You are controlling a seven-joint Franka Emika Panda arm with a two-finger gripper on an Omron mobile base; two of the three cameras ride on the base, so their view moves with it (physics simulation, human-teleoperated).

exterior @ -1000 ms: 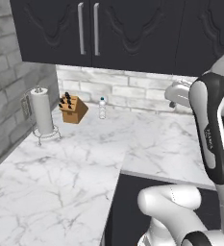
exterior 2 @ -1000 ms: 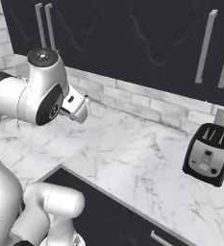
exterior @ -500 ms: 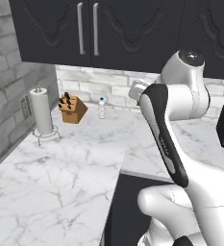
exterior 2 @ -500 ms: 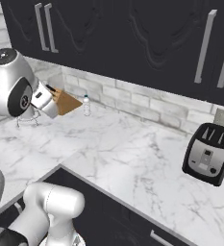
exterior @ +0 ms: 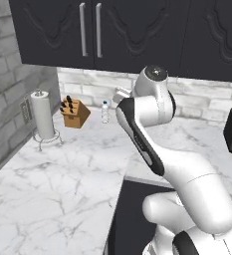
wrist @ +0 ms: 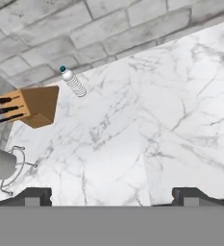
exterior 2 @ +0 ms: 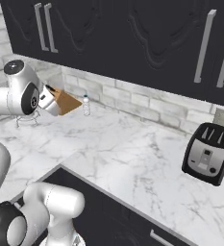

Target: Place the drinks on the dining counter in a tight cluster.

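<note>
the water bottle (exterior: 105,111) stands upright on the marble desk (exterior: 62,179), close against the brick back wall and just beside the knife block (exterior: 74,112), on the side away from the paper-towel roll (exterior: 42,115). in the hand view it appears tilted only because the camera is rolled; the bottle (wrist: 73,82) sits just off the block's corner (wrist: 36,105). this is the l-shaped worktop, not the dining counter, so the bottle has yet to be carried anywhere.

the end effector (wrist: 111,196) is spread fully wide with nothing between its tips, hanging over bare marble well apart from the bottle. in the right base view the hand (exterior 2: 49,100) overlaps the knife block in line of sight.

my judgement of the risks: the bottle is slim, light and tall, so an approach that nudges its cap would tip it against the wall. coming in from the block's side could catch a fingertip on the block or its knife handles. the toaster (exterior 2: 209,153) is well apart from the block and no concern.
</note>
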